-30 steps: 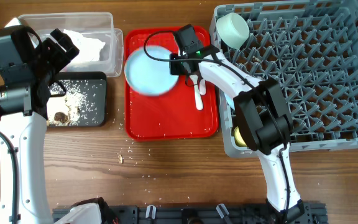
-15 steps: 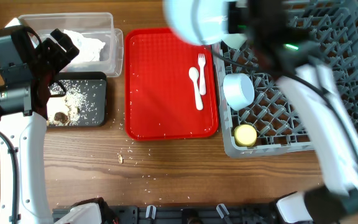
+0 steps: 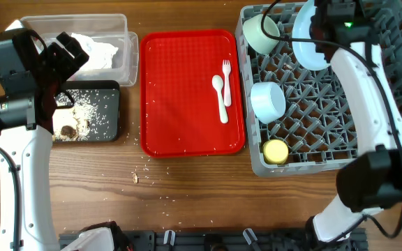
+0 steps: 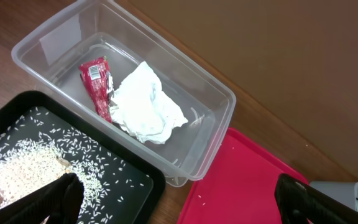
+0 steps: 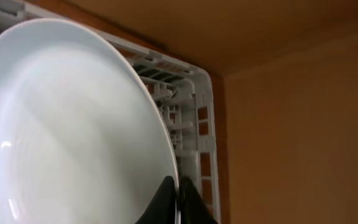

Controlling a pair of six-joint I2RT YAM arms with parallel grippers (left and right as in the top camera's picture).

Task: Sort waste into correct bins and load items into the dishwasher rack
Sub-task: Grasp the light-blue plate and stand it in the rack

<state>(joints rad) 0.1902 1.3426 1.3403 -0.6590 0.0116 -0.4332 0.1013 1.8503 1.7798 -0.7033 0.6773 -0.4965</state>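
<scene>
My right gripper [image 5: 179, 196] is shut on the rim of the pale blue plate [image 3: 308, 42], holding it on edge over the back of the grey dishwasher rack [image 3: 382, 104]; the plate fills the right wrist view [image 5: 67, 124]. Two mint bowls [image 3: 260, 33] [image 3: 269, 101] and the yellow cup [image 3: 276, 150] sit in the rack. The white fork [image 3: 226, 72] and spoon [image 3: 220, 96] lie on the red tray [image 3: 180, 90]. My left gripper [image 4: 179, 199] is open above the black tray [image 4: 92, 180] with rice scraps. The red wrapper [image 4: 97, 84] and white napkin [image 4: 145, 102] lie in the clear tub [image 4: 216, 118].
Rice crumbs are scattered on the wooden table in front of the red tray [image 3: 145, 178]. The black tray [image 3: 107, 115] and clear tub [image 3: 128, 49] sit at the left, beside my left arm.
My right gripper carried the plate off the red tray, swung right and now holds it over the rack's back. A bowl now shows in the rack's front left. The left arm stayed still.
</scene>
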